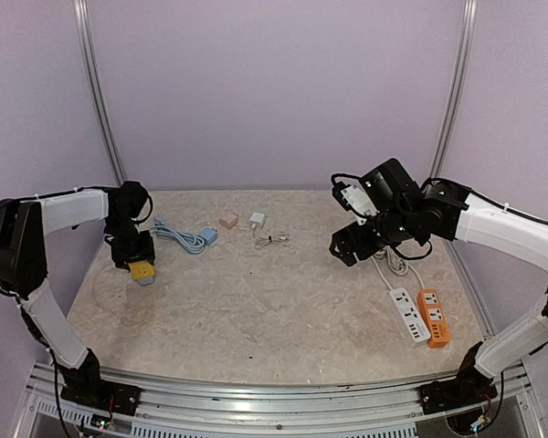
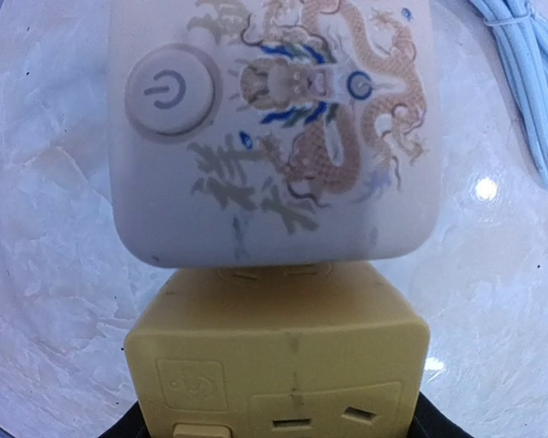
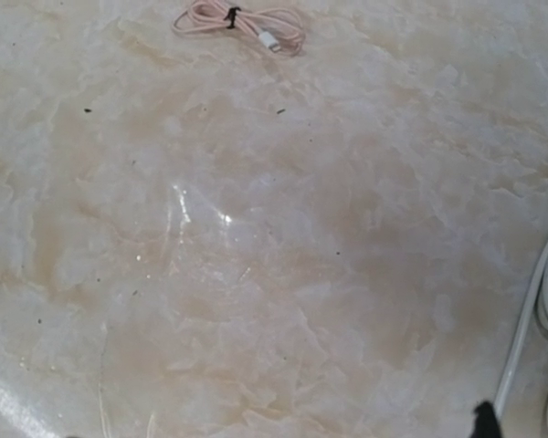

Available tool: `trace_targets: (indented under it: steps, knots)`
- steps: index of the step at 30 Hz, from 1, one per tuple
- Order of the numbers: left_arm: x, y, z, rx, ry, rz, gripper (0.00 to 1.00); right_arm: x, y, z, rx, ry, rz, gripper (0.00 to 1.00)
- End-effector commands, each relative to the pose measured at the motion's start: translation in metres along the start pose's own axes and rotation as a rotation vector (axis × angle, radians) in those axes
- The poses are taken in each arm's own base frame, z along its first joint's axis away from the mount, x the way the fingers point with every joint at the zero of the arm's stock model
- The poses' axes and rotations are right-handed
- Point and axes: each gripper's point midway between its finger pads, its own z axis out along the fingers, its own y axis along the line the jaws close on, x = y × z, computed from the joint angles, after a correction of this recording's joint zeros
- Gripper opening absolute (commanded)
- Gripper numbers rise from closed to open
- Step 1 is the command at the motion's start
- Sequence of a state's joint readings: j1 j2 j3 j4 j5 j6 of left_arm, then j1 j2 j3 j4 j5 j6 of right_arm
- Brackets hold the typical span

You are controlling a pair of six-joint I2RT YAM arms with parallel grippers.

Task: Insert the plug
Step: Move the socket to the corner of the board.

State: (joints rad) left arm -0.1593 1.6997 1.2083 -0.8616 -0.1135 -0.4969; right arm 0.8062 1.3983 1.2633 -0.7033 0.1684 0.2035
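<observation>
My left gripper (image 1: 137, 258) hangs low at the table's left side, shut on a yellow cube-shaped plug (image 2: 279, 356); dark fingers (image 2: 431, 422) press on its two sides. The plug's far face meets a grey socket block (image 2: 274, 128) printed with a dragon and a round power button. The prongs are hidden. In the top view the plug (image 1: 142, 268) shows just below the gripper. My right gripper (image 1: 346, 246) hovers open above the table's right half, with nothing between its jaws.
A light blue cable (image 1: 176, 236) runs from the block to a blue plug (image 1: 207, 234). A pink charger (image 1: 228, 220), a white charger (image 1: 257, 220) and a coiled pink cable (image 3: 239, 20) lie at the back. White (image 1: 408, 315) and orange (image 1: 433, 317) power strips lie front right.
</observation>
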Motion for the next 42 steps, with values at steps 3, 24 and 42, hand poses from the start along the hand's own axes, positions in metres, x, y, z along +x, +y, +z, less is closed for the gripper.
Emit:
trace_targets:
  steps: [3,24,42]
  knots:
    - [-0.027,0.018,-0.009,-0.07,-0.072,0.031,0.6,0.0,-0.002,0.0,-0.003,-0.011,0.023,0.88]
    - [-0.022,0.056,-0.012,-0.191,-0.042,0.036,0.8,-0.001,-0.008,-0.014,0.014,-0.026,0.03,0.88]
    - [-0.073,-0.036,-0.083,-0.188,-0.281,0.439,0.99,-0.011,-0.014,-0.017,0.053,-0.019,0.01,0.89]
